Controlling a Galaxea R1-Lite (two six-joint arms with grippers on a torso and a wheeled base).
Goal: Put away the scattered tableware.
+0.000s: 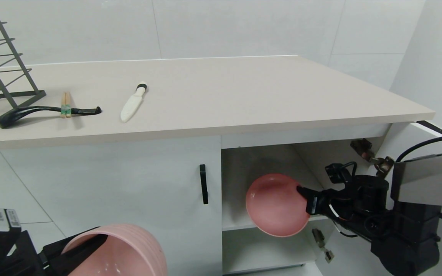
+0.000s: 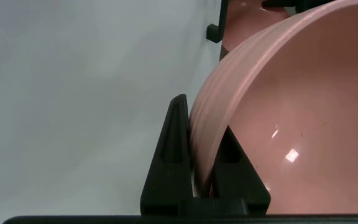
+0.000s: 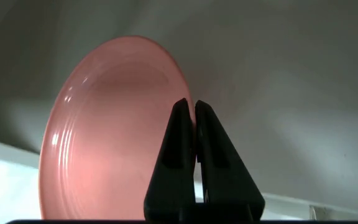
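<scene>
While right fingers pinch plate rim at cabinet | left fingers clamp bowl

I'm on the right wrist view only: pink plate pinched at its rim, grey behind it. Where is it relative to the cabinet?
Observer: In the head view the right gripper holds the pink plate nearly on edge before the open cabinet, lower rim overlapping the shelf front.
Operator: And the left arm?
Observer: The left gripper is shut on the wall of a pink bowl, low before the closed door.
Operator: What is on top?
Observer: A black ladle, chopsticks and a white knife lie on the countertop.
</scene>
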